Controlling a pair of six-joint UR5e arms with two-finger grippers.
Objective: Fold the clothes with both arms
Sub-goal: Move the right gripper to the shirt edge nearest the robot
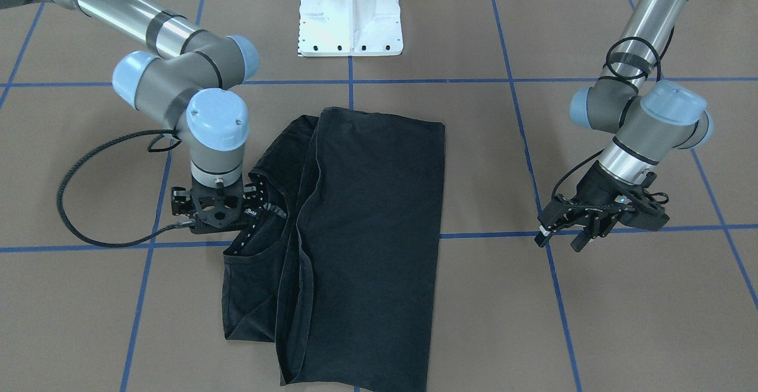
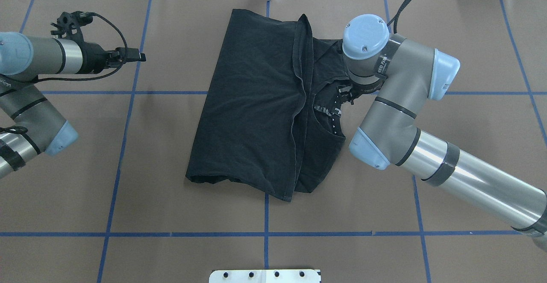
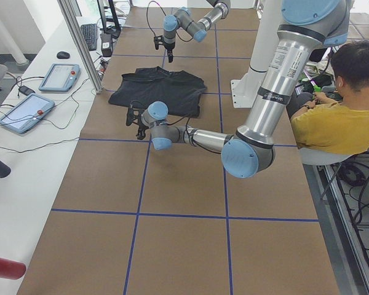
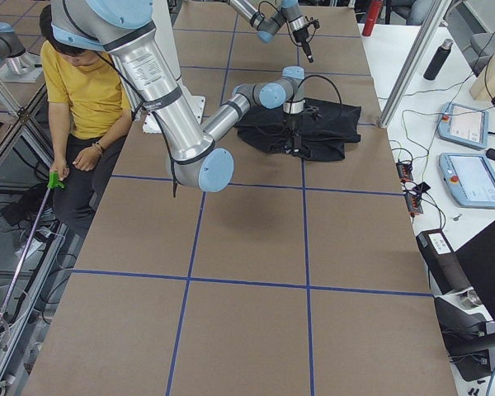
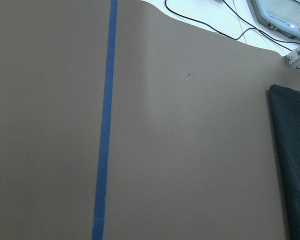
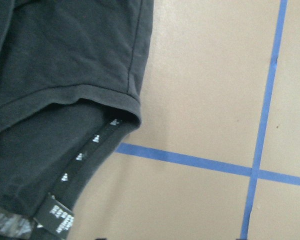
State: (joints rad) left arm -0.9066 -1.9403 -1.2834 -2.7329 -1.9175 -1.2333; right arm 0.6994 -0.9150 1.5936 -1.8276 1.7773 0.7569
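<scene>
Your right claw (image 1: 214, 214) sat at the collar of the half-folded black short-sleeved fabric T-shirt (image 1: 367, 232) beneath it, and its jaws were open. Your left claw (image 1: 559, 241), fingers spread, hovered well apart.

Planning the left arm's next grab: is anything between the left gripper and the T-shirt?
Nothing visible does: only table covering and blue tape lines lie between the left gripper and the T-shirt.

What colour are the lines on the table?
Blue lines, clearest in the overhead view.
</scene>
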